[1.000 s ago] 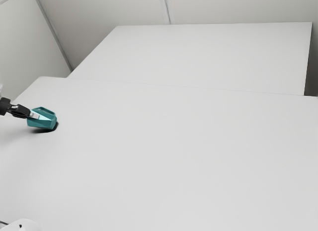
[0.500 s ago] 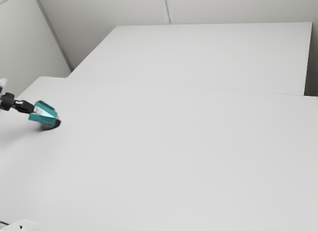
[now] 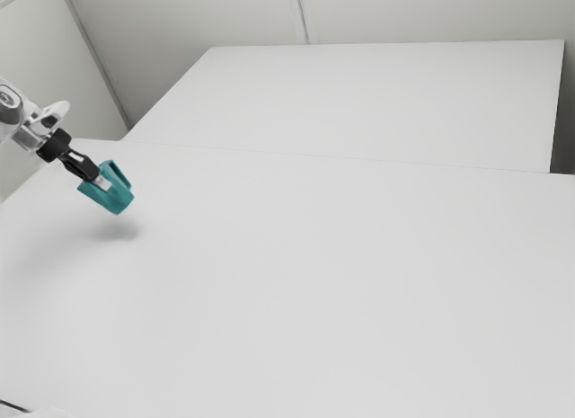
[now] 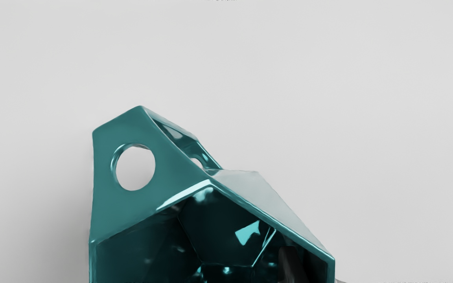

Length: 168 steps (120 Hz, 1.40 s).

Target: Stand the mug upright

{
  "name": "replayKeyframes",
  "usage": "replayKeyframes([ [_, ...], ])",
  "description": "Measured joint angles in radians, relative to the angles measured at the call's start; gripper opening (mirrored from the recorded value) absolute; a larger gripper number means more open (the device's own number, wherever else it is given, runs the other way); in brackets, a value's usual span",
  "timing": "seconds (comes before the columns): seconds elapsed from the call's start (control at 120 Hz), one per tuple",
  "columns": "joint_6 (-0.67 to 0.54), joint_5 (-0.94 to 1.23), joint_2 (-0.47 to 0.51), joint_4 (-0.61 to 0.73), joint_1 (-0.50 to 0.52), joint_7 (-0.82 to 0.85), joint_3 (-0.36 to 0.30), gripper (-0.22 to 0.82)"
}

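The teal mug (image 3: 116, 199) was held tilted above the table (image 3: 314, 283), toward nine o'clock in the exterior view, its wall pinched by the nearly closed gripper (image 3: 102, 182) from ten o'clock.

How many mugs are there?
1. The mug is tilted in the gripper, up above the table, toward the exterior view's left.

We record the mug (image 3: 118, 199) now clear of the tabletop (image 3: 314, 283), shifted toward the exterior view's right; our tool (image 3: 102, 182) has risen with it, pointing more steeply down.
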<state>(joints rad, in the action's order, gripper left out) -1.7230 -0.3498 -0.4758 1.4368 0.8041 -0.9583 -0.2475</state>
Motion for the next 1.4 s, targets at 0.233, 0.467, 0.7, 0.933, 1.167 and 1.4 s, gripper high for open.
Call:
replayKeyframes([
  [0.233,-0.094,0.139,0.066,0.075,-0.318,0.105,0.115,-0.18],
  [0.467,-0.214,0.255,0.136,0.245,-0.546,0.258,0.175,-0.18],
  [0.7,-0.371,0.337,0.171,0.374,-0.691,0.416,0.183,-0.18],
  [0.933,-0.450,0.399,0.158,0.380,-0.775,0.551,0.185,-0.18],
  [1.167,-0.482,0.458,0.131,0.379,-0.806,0.653,0.191,-0.18],
  [1.4,-0.502,0.471,0.112,0.380,-0.810,0.727,0.192,-0.17],
])
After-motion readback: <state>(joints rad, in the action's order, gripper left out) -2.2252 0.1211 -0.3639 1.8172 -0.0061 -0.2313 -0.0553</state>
